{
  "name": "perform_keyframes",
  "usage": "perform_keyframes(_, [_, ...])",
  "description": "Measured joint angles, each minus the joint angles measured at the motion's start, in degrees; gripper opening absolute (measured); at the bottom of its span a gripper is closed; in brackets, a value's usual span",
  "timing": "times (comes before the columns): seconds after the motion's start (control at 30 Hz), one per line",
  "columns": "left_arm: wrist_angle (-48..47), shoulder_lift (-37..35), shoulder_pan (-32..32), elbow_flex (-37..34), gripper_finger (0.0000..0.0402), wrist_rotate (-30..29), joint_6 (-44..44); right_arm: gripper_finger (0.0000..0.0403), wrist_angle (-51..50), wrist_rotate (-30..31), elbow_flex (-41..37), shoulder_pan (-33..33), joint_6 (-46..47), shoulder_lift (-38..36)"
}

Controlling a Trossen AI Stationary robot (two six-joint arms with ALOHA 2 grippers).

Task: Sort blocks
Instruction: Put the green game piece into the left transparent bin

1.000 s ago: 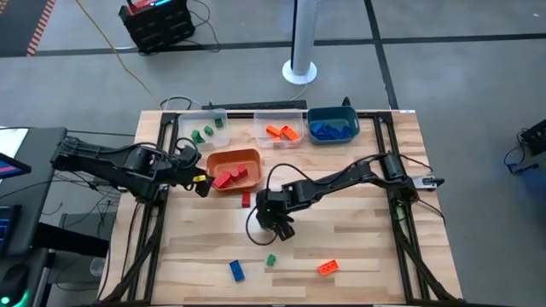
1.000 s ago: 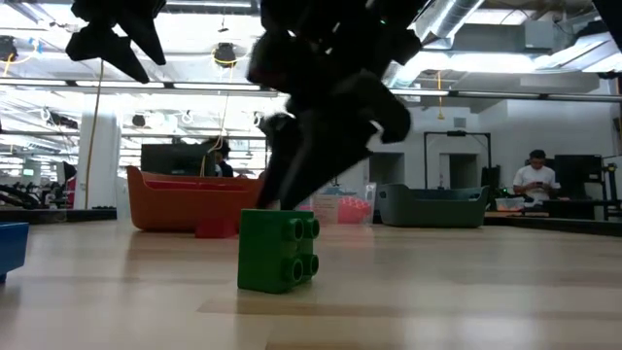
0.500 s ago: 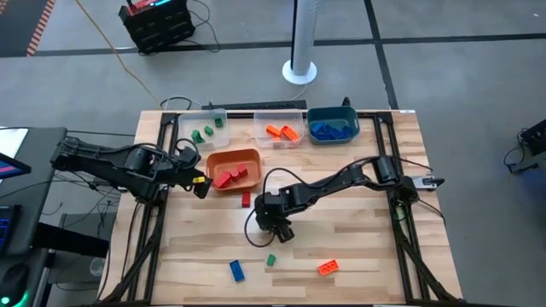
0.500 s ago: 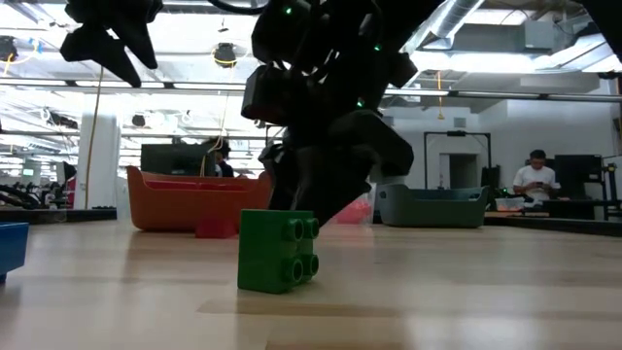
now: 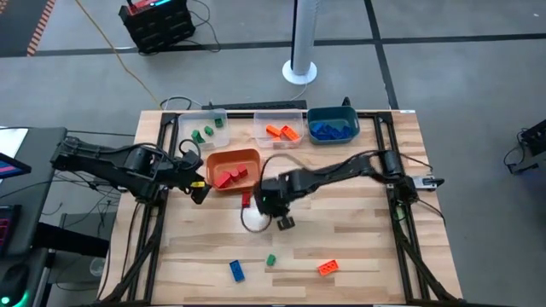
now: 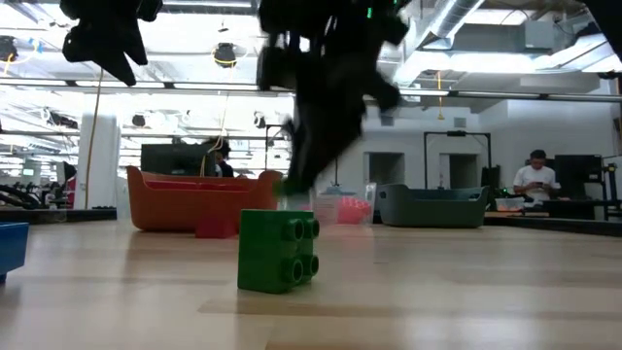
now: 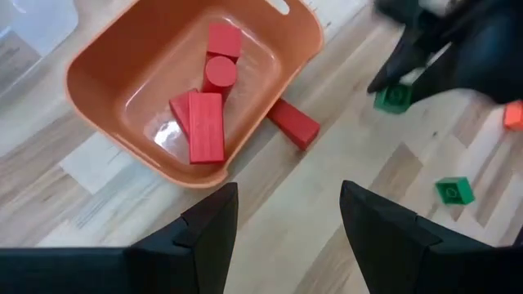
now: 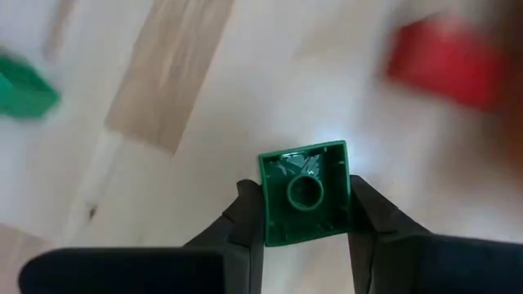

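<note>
The right gripper is carrying a green block, fingers clamped on its sides, over the desk centre, at 5 o'clock from the orange bin. The shallow pinch could slip mid-swing. The left gripper is hovering with fingers spread, empty.

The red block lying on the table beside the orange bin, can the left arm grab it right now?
Probably yes. The left gripper hangs open near the orange bin, and the red block lies on bare wood just outside it with nothing on top. The right gripper, holding a green block, is close by and might crowd it.
</note>
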Motion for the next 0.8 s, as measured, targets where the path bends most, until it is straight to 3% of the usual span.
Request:
perform_keyframes(0.13, [4.9,0.0,0.7,-0.3,0.021,0.0,-0.7,0.0108,2.5,4.8,0.3,-1.7,4.9,-6.5])
perform_keyframes(0.4, [20.4,0.5,2.1,-1.4,0.021,0.7,-2.3,0.0114,13.6,24.3,0.4,-0.7,4.7,-16.9])
perform_keyframes(0.8, [36.1,3.7,6.0,-1.4,0.021,-2.4,-5.1,0.0117,18.4,25.2,0.4,-2.2,2.4,-18.2])
